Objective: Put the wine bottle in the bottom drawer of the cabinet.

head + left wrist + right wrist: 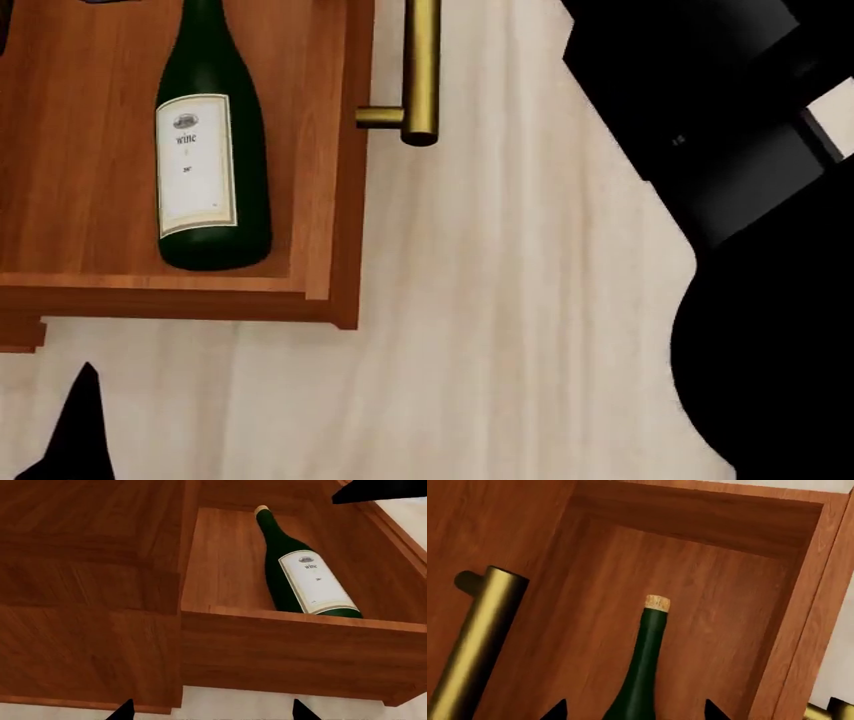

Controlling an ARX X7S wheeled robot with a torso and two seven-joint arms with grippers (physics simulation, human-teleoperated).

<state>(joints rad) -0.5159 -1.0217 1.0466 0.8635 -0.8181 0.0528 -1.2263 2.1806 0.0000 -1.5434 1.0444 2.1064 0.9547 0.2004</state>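
Note:
The dark-green wine bottle [207,150] lies on its side on the floor of the pulled-out bottom drawer [327,150], white label up and cork [657,602] toward the drawer's far side wall. My right gripper [635,711] hangs open over the bottle [644,665]. Its tips stand wide on either side of the neck with wood showing in both gaps. My left gripper [212,712] is open and empty outside the drawer's side wall [300,650], over the pale floor. From there the bottle [300,570] shows inside the drawer.
The drawer's brass bar handle [422,60] sticks out from its front panel over the pale floor [507,350]. Another brass handle [477,645] sits on the cabinet front above the drawer. My right arm [747,200] fills the head view's right side.

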